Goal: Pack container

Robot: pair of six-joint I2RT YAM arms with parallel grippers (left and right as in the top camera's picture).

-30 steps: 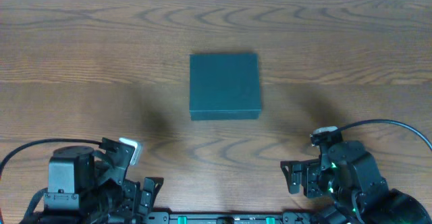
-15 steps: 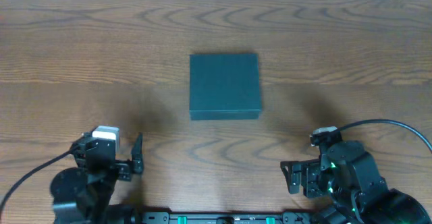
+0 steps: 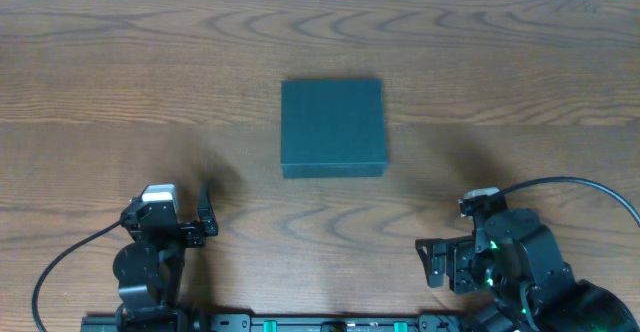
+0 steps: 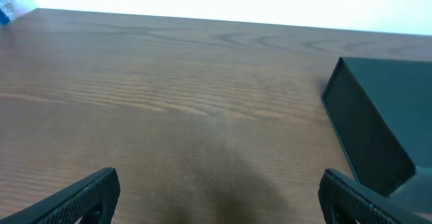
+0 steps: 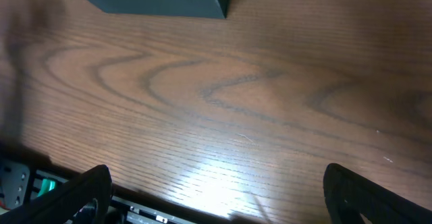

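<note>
box (image 3: 332,129) dark teal, matte, square, lid shut, flat on desk (image 3: 520,82); left fingers (image 4: 79,197) and right fingers (image 5: 359,194) spread, empty

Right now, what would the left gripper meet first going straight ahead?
Probably only bare table; the container sits off to the right of the left gripper, though depth is unclear.

The left gripper (image 4: 219,204) hangs low over the table (image 4: 169,96), its two dark fingers (image 4: 88,197) showing only as tips at the near left and near right corners, spread wide with bare wood between them. The box (image 4: 388,123) sits on the right, closed, one corner turned toward the camera and its near side in shadow. At the far left edge a small blue thing (image 4: 7,11) shows, too cut off to identify.
</note>
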